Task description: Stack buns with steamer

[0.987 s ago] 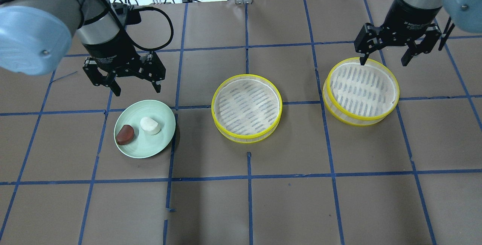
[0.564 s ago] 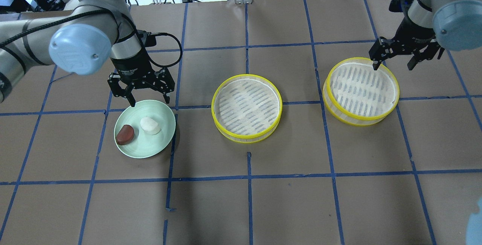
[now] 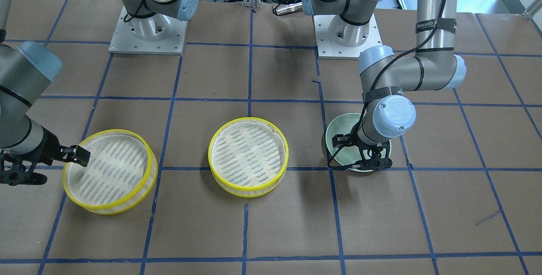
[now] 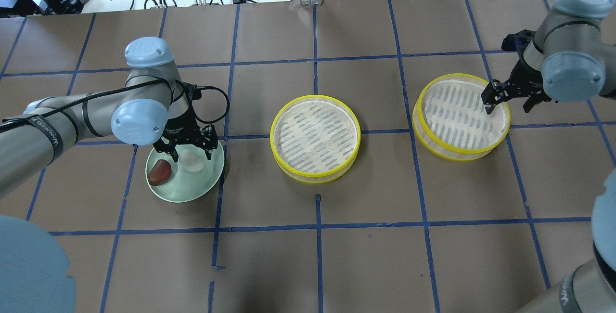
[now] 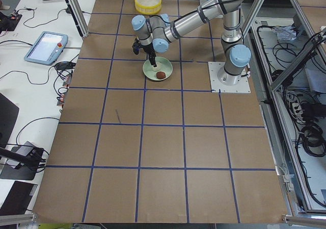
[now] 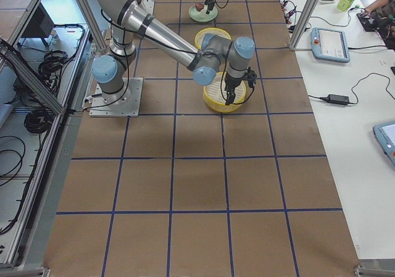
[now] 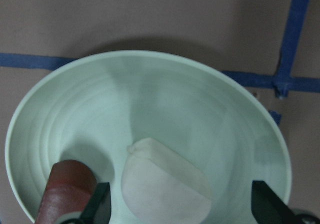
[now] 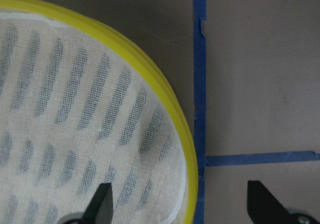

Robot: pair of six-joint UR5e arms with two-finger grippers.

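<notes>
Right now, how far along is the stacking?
Nothing done yet: white bun and reddish-brown bun lie on the green plate; middle tier and right tier empty, apart. In hand: left gripper open around the white bun, right gripper open astride the right tier's rim. Left: loading, stacking.

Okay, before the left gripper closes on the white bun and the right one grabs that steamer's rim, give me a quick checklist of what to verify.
1. Left gripper open, with a finger on each side of the white bun: ok.
2. Reddish-brown bun clear of the closing finger: cannot tell; in the wrist view the finger sits right beside it.
3. Fingers low enough on the white bun, short of the plate: cannot tell.
4. Right gripper open across the right steamer tier rim, one finger over the cloth and one outside: ok.
5. Middle steamer tier holds only its cloth, ready for a bun: ok.
</notes>
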